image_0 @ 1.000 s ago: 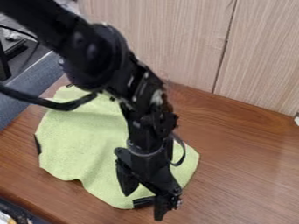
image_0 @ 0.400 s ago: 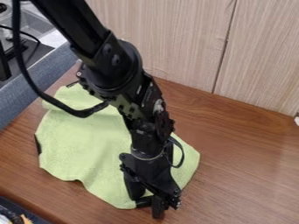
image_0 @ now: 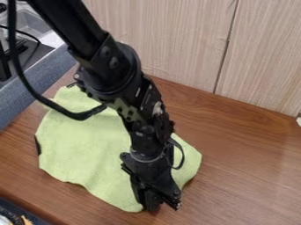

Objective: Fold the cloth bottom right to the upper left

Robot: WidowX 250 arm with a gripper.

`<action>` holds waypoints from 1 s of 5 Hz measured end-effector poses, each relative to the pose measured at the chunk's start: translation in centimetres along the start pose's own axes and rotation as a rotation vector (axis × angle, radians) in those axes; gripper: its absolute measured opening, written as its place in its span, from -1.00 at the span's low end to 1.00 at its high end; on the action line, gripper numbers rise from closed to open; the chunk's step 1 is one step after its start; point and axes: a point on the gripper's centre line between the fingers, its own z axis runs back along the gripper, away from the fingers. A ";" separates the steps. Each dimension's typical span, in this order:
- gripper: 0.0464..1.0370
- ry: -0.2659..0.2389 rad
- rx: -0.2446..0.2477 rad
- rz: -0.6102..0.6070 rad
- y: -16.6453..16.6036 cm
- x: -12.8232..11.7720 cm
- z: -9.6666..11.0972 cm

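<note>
At far left, a grey sink (image_0: 26, 22) sits in the upper corner behind a blue-grey padded border (image_0: 38, 79), which runs at a slant along the edge of a brown wood-grain worktop (image_0: 247, 158). Dark items with a spot of orange (image_0: 15, 215) occupy the lower left corner. A thick black cable (image_0: 26, 83) loops down from the top edge, crosses over the cloth and meets the robot arm.

The light green cloth (image_0: 82, 149) lies spread on the left and middle of the worktop, its outline wavy, with a black tab (image_0: 38, 145) at its left edge and another dark tab (image_0: 72, 84) at its upper tip. The black robot arm (image_0: 111, 66) enters from the top left and slants down across the cloth, covering part of it.

At the cloth's bottom edge, right of its lowest point, the gripper (image_0: 152, 205) points downward, fingers together and clamped on the border of the fabric. To the right of the arm, a section of the cloth shows flat on the wood. Pale wood-grain panels (image_0: 176, 39) with a dark seam stand behind the worktop, and a small white object (image_0: 299, 121) appears at the right edge.
</note>
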 end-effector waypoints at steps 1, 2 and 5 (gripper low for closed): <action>-0.91 -0.003 -0.007 -0.034 -1.0 -0.3 0.7; -0.96 0.009 -0.022 -0.040 -1.3 -0.4 1.9; -0.97 -0.039 -0.041 0.077 2.6 3.9 8.7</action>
